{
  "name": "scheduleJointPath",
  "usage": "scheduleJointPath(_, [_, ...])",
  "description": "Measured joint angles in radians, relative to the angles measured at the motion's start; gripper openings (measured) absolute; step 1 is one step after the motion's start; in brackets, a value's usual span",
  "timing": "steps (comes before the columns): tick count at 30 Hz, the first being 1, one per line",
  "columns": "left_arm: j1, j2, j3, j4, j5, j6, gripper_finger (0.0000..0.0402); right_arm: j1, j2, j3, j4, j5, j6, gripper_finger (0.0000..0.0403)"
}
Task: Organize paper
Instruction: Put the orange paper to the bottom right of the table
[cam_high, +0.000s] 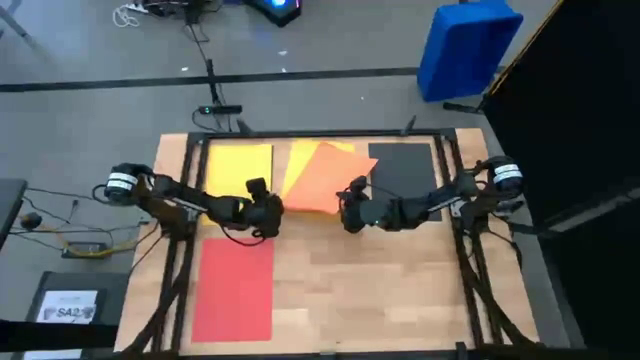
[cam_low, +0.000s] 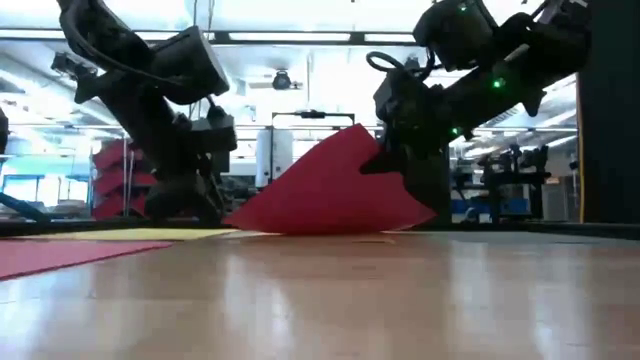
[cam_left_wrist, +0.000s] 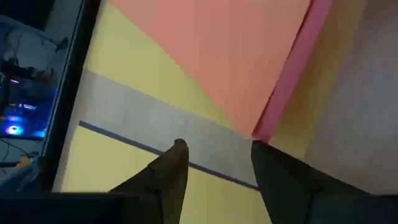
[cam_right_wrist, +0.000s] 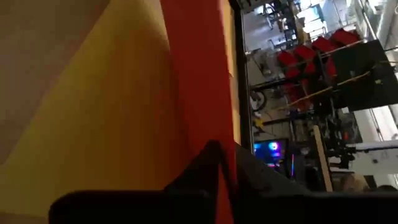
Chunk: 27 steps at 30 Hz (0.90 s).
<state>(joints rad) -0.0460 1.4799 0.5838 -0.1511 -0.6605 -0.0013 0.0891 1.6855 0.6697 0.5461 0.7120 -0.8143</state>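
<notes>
- Dark box (cam_high: 68, 305) with white label on the floor, off the desk's left near corner
- Desk (cam_high: 400, 300): bare wood, dark rails down both sides
- Left arm reaches in from the left edge; left claw (cam_high: 266, 214) sits near desk centre, just right of the yellow sheet's near corner
- Left claw (cam_left_wrist: 214, 163) partly open, nothing between the fingers; wrist view shows bare desk, a dark sheet edge and yellow paper under the gap, and the orange sheet's corner close ahead of the fingertips
- Red sheet (cam_high: 234, 290) flat on the left near part of the desk, a narrow gap from the left yellow sheet
- Yellow sheet (cam_high: 238, 168) flat at the far left, its edge by the desk's far rail
- Orange sheet (cam_high: 328, 175) at far centre, turned askew; it overlaps a second yellow sheet (cam_high: 298, 165) that pokes out at its left
- Low view: orange sheet (cam_low: 330, 190) lifted on the right side, sloping down to the desk on the left
- Right claw (cam_high: 352, 212) at the orange sheet's near edge, pinched tight on that sheet; right wrist view shows the sheet's edge (cam_right_wrist: 202, 74) running into the closed fingers
- Black sheet (cam_high: 402, 168) flat at far right, partly under the right arm
- Right arm comes in from the right edge
- Blue bin (cam_high: 466, 48) on the floor beyond the desk's far right corner
</notes>
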Motion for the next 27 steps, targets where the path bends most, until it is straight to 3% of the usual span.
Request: scheduleJointPath(27, [0.0, 0.0, 0.0, 0.157, -0.002, 0.023, 0.0158, 0.0, 0.0, 0.0, -0.001, 0.001, 0.0, 0.0])
